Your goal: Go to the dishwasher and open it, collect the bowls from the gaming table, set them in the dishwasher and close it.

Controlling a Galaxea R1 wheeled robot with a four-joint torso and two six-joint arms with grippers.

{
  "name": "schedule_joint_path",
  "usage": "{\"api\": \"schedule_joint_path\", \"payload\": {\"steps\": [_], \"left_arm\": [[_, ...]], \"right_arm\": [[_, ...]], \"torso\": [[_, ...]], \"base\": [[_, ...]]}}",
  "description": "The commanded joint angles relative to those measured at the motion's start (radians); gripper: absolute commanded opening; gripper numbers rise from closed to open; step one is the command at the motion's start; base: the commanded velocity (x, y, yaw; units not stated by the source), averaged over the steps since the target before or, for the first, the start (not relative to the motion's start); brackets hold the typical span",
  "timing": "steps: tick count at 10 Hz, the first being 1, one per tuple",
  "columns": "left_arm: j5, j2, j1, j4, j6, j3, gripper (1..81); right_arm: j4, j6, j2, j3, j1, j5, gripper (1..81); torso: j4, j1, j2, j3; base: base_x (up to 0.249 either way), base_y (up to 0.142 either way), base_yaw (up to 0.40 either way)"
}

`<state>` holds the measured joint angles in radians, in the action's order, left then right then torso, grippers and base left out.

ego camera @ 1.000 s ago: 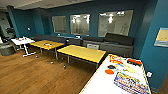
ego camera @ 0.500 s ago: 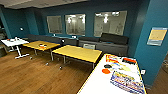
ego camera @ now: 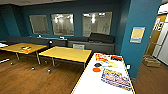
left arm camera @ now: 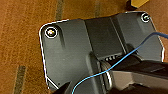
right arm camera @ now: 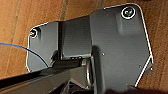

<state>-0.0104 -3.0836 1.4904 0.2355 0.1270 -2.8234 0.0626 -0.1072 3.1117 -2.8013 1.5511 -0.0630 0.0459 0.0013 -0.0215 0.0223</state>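
The gaming table is the long white-topped one at the lower right of the head view, with colourful board-game boxes on it. Two small bowls sit side by side near its middle: an orange-red bowl and, just behind it, a dark bowl. Both wrist views look down past the robot's dark plate onto wooden floor. The dishwasher is out of view.
Two yellow-topped low tables stand left of the gaming table over wooden floor. A dark sofa runs along the back wall under windows. A blue pillar rises right of the table, with a cardboard box beyond it.
The whole head picture has shifted left, so the camera has turned right; the gaming table and pillar look no nearer. Nothing on the tables has moved.
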Motion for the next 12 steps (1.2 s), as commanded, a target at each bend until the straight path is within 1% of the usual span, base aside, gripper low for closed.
{"api": "schedule_joint_path", "payload": {"steps": [1,8,10,12], "left_arm": [[-0.051,-0.001,-0.055,0.004,-0.006,-0.001,81.1],[-0.051,-0.003,-0.055,0.002,-0.006,-0.001,81.1],[-0.051,-0.001,-0.055,-0.002,-0.006,-0.001,81.1],[-0.051,-0.003,-0.055,-0.005,-0.006,-0.001,81.1]], "right_arm": [[0.003,0.001,0.006,0.005,-0.048,0.048,81.1],[0.003,0.001,0.007,0.005,-0.047,0.048,81.1],[0.003,0.001,0.009,0.005,-0.048,0.049,81.1],[0.003,0.001,0.009,0.005,-0.048,0.048,81.1]], "torso": [[0.000,0.000,0.000,0.000],[0.000,0.000,0.000,0.000],[0.000,0.000,0.000,0.000],[0.000,0.000,0.000,0.000]], "base": [[0.000,0.000,-0.334],[0.000,0.000,-0.322],[0.000,0.000,-0.185],[0.000,0.000,0.000]]}}
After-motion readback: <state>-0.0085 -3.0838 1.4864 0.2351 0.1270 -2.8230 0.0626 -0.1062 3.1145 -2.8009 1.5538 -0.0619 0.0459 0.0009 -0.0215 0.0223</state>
